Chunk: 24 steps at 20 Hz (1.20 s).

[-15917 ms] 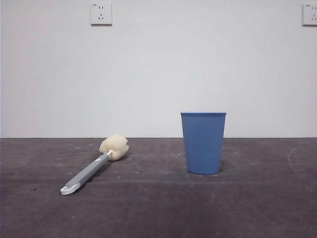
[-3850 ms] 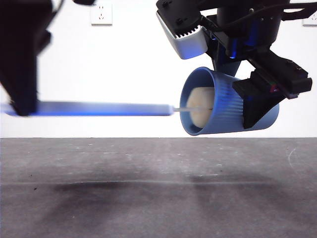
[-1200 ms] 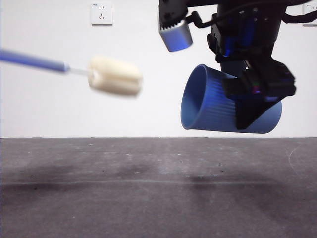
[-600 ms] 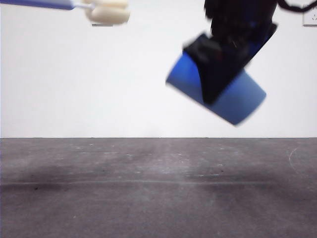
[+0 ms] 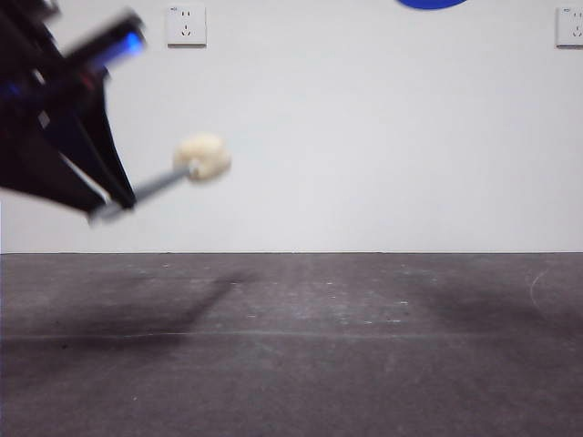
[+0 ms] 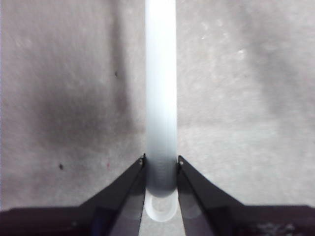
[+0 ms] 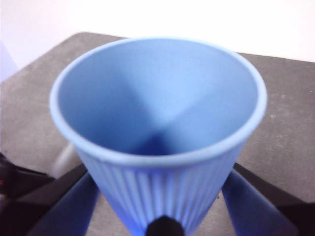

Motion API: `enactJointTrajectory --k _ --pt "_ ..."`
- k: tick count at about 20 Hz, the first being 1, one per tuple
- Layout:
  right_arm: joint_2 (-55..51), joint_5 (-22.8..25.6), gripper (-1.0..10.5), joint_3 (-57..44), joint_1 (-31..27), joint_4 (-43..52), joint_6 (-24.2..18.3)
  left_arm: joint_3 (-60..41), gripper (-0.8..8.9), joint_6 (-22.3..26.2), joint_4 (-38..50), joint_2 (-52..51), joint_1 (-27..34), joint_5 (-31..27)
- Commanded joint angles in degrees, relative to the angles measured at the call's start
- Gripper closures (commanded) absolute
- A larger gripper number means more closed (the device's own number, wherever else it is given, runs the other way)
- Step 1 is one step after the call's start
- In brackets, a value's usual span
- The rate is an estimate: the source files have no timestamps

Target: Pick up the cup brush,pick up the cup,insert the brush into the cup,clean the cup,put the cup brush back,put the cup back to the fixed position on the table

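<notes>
- Two grippers are at work, each with one thing clamped between its jaws and both carried clear of the table [image 5: 301,364].
- The left gripper [image 6: 161,169] pinches the cup brush [image 6: 161,98] low on its grey handle. Its wrist view shows the two black jaws pressed against the handle from either side, with the white looped end poking out behind them and the dark table blurred far below. The sponge head lies outside that picture.
- The front view supplies the sponge: the cream-yellow head of the cup brush [image 5: 202,157] hangs in the upper left of the frame, in front of the white wall, with the handle slanting down-left into the dark, blurred left gripper [image 5: 105,208] at the left edge.
- The right gripper [image 7: 162,216] squeezes the cup [image 7: 160,123] by its ribbed wall near the base. Its wrist view looks straight into the open blue mouth, which holds nothing.
- In the front view only a blue sliver of the cup [image 5: 431,4] shows, at the top edge right of centre; the right gripper itself is out of that frame.
</notes>
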Motion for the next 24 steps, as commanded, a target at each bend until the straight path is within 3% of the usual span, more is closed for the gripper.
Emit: enactJointTrajectory --k 1,7,20,22,24 --pt "-1.1 0.0 9.6 0.1 0.1 -0.9 0.9 -0.3 8.22 -3.0 2.3 5.7 0.1 0.2" --pt "-1.5 0.0 9.6 0.1 0.1 -4.2 0.9 -0.3 8.22 -4.2 8.2 14.7 0.1 -0.8" --pt "-1.6 -1.6 9.6 0.1 0.1 -5.0 0.8 -0.3 8.21 -2.4 10.1 24.4 0.1 -1.2" --pt "-1.6 -1.6 9.6 0.1 0.1 -5.2 0.8 -0.3 7.60 -2.2 9.9 24.4 0.1 -0.2" --pt "-1.6 -1.6 9.6 0.1 0.1 -5.4 0.8 -0.3 5.40 -0.8 9.3 24.4 0.1 0.8"
